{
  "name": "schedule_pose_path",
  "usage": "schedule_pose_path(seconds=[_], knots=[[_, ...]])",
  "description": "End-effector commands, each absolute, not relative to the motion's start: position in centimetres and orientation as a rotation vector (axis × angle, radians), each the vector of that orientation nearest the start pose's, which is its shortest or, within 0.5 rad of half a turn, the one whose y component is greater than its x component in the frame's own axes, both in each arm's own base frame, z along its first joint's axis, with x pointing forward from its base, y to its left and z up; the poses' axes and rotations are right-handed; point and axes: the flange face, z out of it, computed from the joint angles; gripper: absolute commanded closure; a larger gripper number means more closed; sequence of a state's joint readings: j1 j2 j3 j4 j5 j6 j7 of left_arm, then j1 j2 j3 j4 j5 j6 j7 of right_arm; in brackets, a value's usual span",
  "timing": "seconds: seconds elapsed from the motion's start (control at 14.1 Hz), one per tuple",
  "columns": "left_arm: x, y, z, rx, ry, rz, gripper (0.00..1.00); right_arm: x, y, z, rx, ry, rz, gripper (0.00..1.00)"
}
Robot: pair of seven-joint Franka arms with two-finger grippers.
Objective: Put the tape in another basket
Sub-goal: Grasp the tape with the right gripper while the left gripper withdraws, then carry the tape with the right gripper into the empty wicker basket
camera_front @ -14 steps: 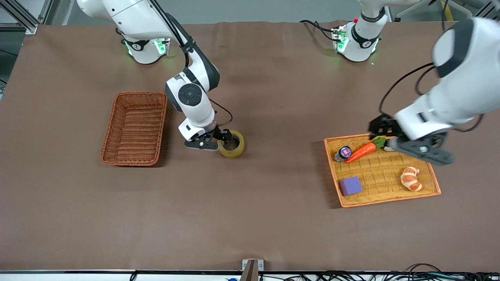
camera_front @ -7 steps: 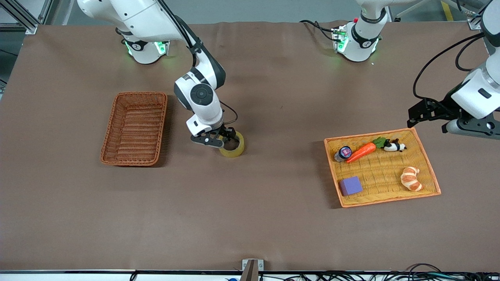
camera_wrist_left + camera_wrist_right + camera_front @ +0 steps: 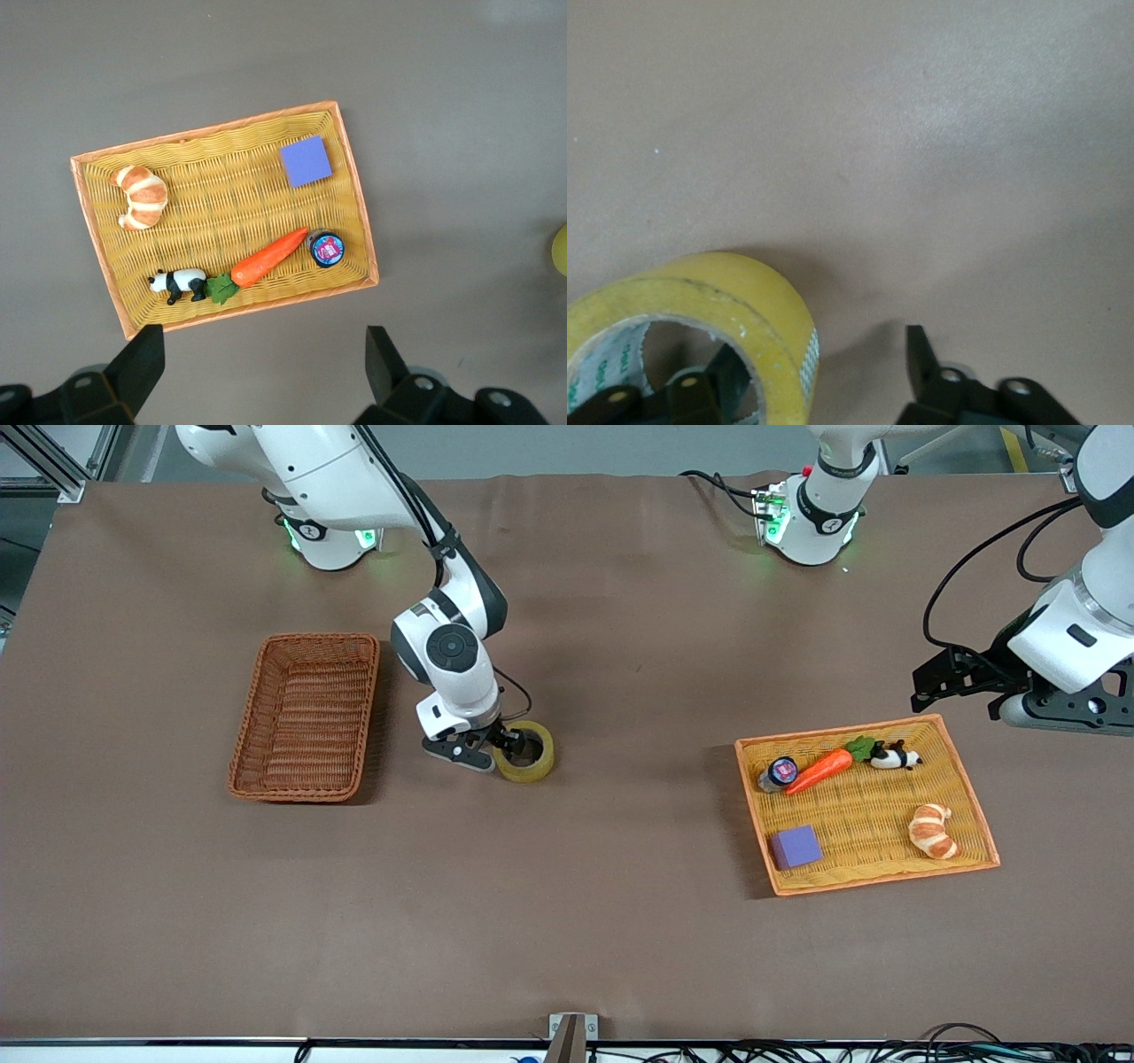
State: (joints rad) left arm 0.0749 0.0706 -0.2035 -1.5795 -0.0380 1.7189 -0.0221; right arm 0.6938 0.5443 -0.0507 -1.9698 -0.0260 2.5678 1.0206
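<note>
From the front, the tape (image 3: 526, 752) lay flat mid-table, well apart from the basket (image 3: 306, 716) toward the right arm's end. The right gripper (image 3: 508, 745) straddled the roll's wall. The left wrist view showed the left gripper (image 3: 264, 367) spread wide above the tray (image 3: 93, 232). In the right wrist view, the jaws stood unclenched; the green print inside the tape's core was unreadable.
</note>
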Motion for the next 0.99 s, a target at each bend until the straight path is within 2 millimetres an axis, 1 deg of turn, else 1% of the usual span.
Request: schedule_pose_path(seconds=[0.0,0.07,0.14,0.21,0.35,0.42,0.49,0.57,0.64,0.71,0.78,0.85,0.92], knots=[[57.3,-7.7,59.3,-3.195,0.145,-0.102,0.0,49.1,38.3,18.9,-3.076,0.6,-0.118,0.6],[56.6,-7.8,59.2,-3.191,0.135,-0.109,0.0,48.7,39.1,18.8,-3.076,0.604,-0.118,0.78],[56.0,-7.8,59.0,-3.186,0.121,-0.137,0.0,48.8,38.9,18.8,-3.076,0.612,-0.117,0.97],[55.2,-7.8,59.1,-3.18,0.095,-0.182,0.0,49.3,38.5,19.1,-3.075,0.62,-0.117,1.0],[54.7,-7.9,58.9,-3.181,0.045,-0.184,0.0,50.2,38.7,20.4,-3.094,0.615,-0.1,1.0],[54.7,-8.1,58.8,-3.182,0.014,-0.183,0.0,50.8,38.1,21.7,-3.123,0.613,-0.068,1.0],[55.0,-8.2,58.9,-3.185,-0.001,-0.19,0.0,51.4,36.8,24.2,-3.138,0.589,-0.05,1.0],[55.3,-8.8,59.1,-3.188,0.009,-0.199,0.0,52.4,34.5,26.5,-3.153,0.541,-0.036,1.0],[56.1,-9.1,59.5,-3.199,0.014,-0.21,0.0,53.3,31.5,28.2,-3.169,0.475,-0.019,1.0],[56.5,-9.2,60.0,-3.204,0.019,-0.224,0.0,54.1,27.9,29.6,-3.181,0.401,-0.002,1.0],[57.1,-9.2,60.3,-3.207,0.025,-0.24,0.0,54.2,24.3,30.4,-3.189,0.312,0.009,1.0],[57.7,-9.8,60.1,-3.209,0.04,-0.235,0.0,54.2,20.8,30.7,-3.193,0.238,0.02,1.0],[57.8,-10.8,60.0,-3.208,0.07,-0.235,0.0,54.3,16.4,31.4,-3.194,0.177,0.03,1.0]])
